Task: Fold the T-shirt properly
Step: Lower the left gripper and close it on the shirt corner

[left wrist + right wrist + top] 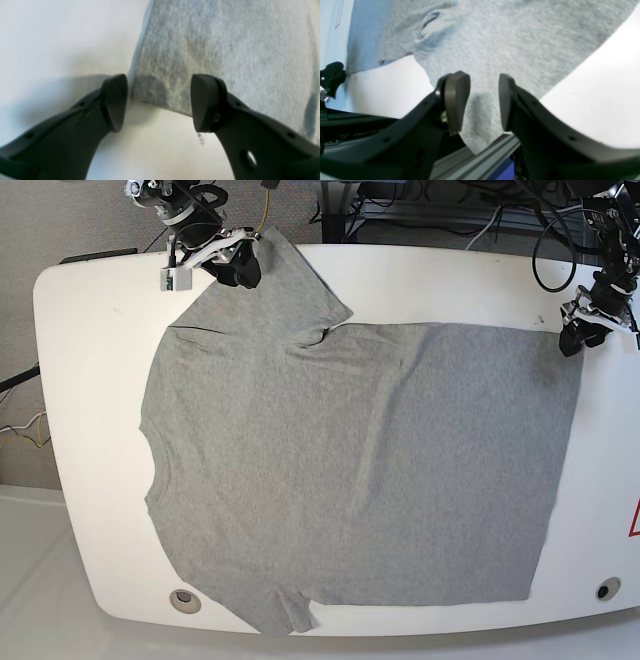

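Grey T-shirt (350, 470) is spread flat on the table (80, 310). Left gripper (158, 102), wide, straddles its hem corner; right gripper (483, 102), wide, is poised over its sleeve. Judged: grasp pending; closure needed.

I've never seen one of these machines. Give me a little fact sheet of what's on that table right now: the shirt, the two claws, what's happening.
Garment: grey T-shirt, spread flat, plain side up, not yet folded
Surface: white table
Left gripper: open, jaws straddling a hem corner of the shirt
Right gripper: open, poised over a sleeve end that reaches the table's edge
Holding cloth: neither, as far as the views show
Lettering: none visible
Wrinkles: a few soft creases near the armpit seam
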`<state>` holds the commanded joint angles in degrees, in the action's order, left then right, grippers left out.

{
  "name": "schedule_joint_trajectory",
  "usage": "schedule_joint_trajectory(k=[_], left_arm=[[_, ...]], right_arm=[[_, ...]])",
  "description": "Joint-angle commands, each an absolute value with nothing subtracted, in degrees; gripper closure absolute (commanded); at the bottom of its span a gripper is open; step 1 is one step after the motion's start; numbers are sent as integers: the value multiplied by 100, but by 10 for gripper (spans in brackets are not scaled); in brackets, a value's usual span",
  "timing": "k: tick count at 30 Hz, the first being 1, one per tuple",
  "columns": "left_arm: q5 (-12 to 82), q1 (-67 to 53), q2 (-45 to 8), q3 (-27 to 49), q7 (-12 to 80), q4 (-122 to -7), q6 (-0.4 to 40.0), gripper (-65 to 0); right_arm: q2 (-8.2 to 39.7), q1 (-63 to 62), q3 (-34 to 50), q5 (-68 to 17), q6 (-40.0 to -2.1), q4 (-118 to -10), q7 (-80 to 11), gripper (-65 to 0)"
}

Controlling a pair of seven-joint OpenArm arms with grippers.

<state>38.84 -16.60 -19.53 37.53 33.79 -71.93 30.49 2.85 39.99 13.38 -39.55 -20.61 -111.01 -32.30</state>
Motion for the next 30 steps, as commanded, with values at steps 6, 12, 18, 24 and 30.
schedule_joint_trajectory(k=[6,12,18,24,30], left_arm=[[3890,-1677,-1951,3686,3388,-7223,3055,-377],[3925,-1678,-1955,3508,3354,-7249,3085,-373],[3937,-1693,-1950,3406,3311,-7276,3112,-366],[3993,-1667,-1958,3459,3205,-7235,3136,-356],[4035,-1646,-1957,3457,3241,-7271,3143,-362]], right_arm=[[288,4002,1332,-3953,-2064,-11106,-3234,-224],[294,3979,1329,-3954,-2069,-11114,-3238,-226],[291,3961,1333,-3955,-2076,-11107,-3234,-225],[277,3965,1353,-3951,-2076,-11120,-3237,-227],[280,3953,1354,-3953,-2089,-11114,-3265,-231]])
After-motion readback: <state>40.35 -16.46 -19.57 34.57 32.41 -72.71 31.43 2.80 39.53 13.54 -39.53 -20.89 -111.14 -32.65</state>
